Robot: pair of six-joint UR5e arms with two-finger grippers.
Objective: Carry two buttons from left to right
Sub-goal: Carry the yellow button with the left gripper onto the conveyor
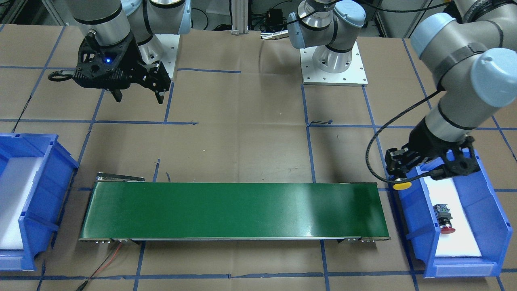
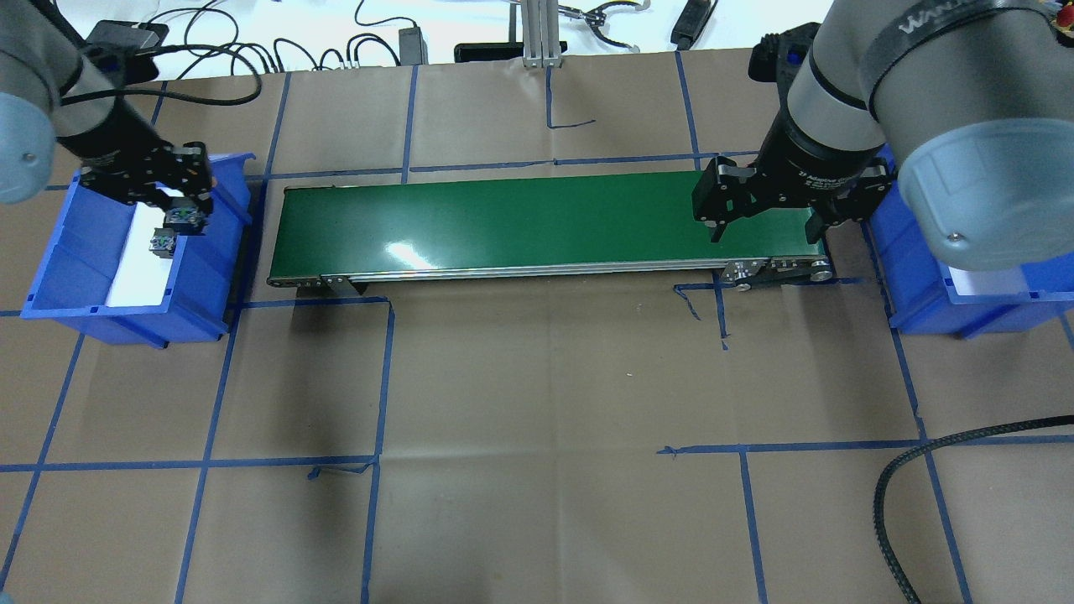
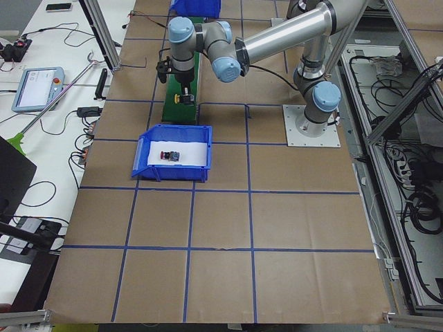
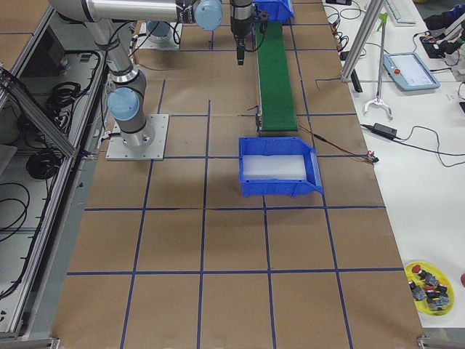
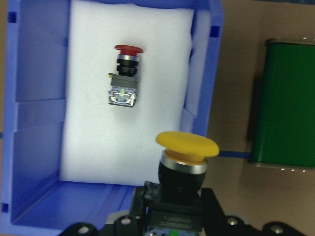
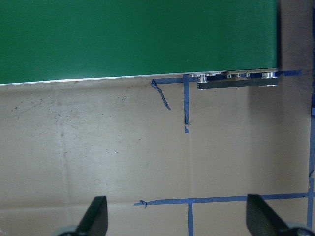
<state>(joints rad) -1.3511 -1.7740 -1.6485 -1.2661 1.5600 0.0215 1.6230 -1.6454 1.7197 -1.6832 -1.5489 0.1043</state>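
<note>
- Buttons, judged by their look: hard, light and rigid, with smooth domed caps that would slip under the pads. The black barrel or the square rear block is the better place to hold.
- Yellow button (image 5: 187,147) is off the foam, cap outward, over the belt-side wall of the left bin (image 1: 408,218). The left gripper (image 5: 179,206) is clamped narrowly on its rear end.
- Red button (image 5: 125,78) lies on its side on the white foam (image 5: 98,147) in that bin, apart from the walls, with room either side of its barrel.
- Belt (image 1: 234,210) carries nothing.
- Right gripper (image 6: 179,216) hangs by the belt's far end with its fingers spread wide, holding nothing.
- Hard to make out: the cap hides the pad contact in the wrist view, and the overhead view hides the yellow cap. The right arm covers most of the right bin (image 2: 923,294) from above.
</note>
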